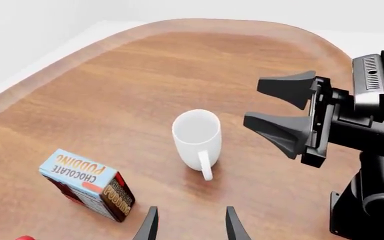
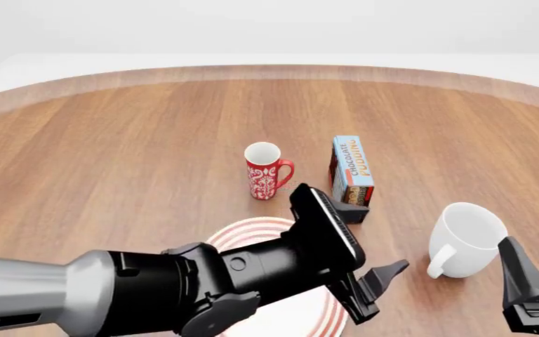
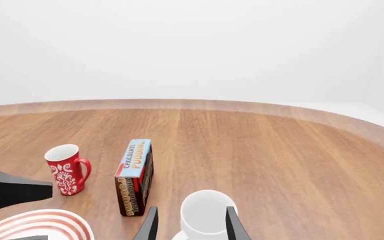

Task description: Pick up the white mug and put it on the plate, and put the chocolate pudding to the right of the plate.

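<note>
The white mug (image 2: 466,237) stands upright at the right of the table, its handle toward the near edge. My right gripper (image 2: 537,253) is open just right of it, and the mug (image 3: 205,214) lies ahead between its fingertips without touching them. My left gripper (image 2: 382,288) is open and empty left of the mug (image 1: 197,136), pointing at it. The plate (image 2: 250,235) with red rings lies mostly hidden under my left arm. The chocolate pudding (image 2: 352,170) stands on its edge behind the plate, its blue face up.
A red mug with a white pattern (image 2: 266,170) stands left of the pudding carton. The right gripper (image 1: 253,102) shows in the left wrist view, beside the white mug. The table's curved far edge (image 2: 269,70) runs along the back.
</note>
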